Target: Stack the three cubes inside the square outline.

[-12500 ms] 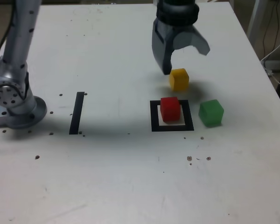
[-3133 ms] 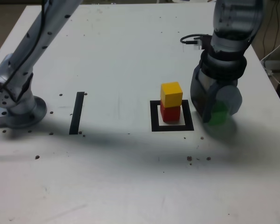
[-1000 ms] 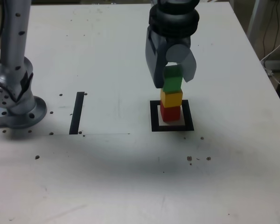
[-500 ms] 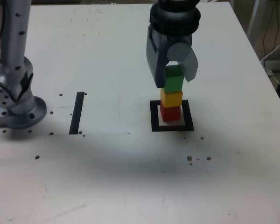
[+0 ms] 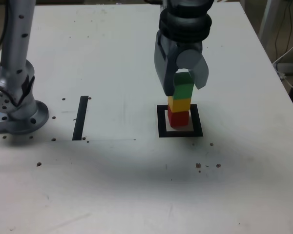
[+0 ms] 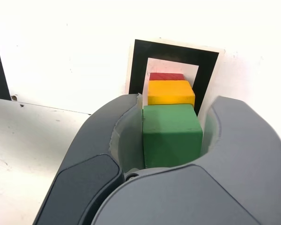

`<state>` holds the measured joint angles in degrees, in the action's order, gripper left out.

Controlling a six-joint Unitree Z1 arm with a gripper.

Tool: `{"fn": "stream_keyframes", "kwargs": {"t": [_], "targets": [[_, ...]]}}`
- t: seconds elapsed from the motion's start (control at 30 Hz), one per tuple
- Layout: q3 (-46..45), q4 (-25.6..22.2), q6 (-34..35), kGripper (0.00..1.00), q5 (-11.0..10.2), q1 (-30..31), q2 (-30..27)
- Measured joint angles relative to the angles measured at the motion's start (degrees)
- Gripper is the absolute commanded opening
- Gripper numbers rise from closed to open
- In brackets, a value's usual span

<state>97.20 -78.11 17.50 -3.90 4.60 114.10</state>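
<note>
Inside the black square outline (image 5: 162, 127), the red block (image 5: 178, 119) sits on the white centre, with the yellow block (image 5: 179, 105) on top of it. Above the yellow one is the green block (image 5: 183, 87), a little to the exterior view's right. It is between the two fingers of the gripper (image 5: 184, 89); whether they clamp it or stand just apart from it, I cannot tell. Well to the exterior view's left lies a black strip (image 5: 80, 118), with the arm's base (image 5: 22, 118) farther left.
</note>
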Motion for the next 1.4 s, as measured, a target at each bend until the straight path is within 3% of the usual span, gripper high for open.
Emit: {"fn": "stream_keyframes", "kwargs": {"t": [0.23, 0.33, 0.57, 0.83, 1.03, 1.17, 1.4], "targets": [[0.07, 0.42, 0.0, 0.92, -0.74, 0.0, 0.02], [0.07, 0.18, 0.05, 0.98, -1.06, 0.0, -0.01], [-0.12, -1.46, 0.12, 0.99, -1.82, 0.0, -1.35], [-1.43, -4.16, -1.08, 0.99, -1.21, 0.65, -6.99], [-2.89, -4.22, -4.92, 0.99, 3.16, 1.35, -11.15], [-4.97, -4.31, -5.01, 0.99, 4.62, 2.26, -13.91], [-11.28, -5.28, -5.01, 0.99, 3.26, 2.96, -17.85]]}}
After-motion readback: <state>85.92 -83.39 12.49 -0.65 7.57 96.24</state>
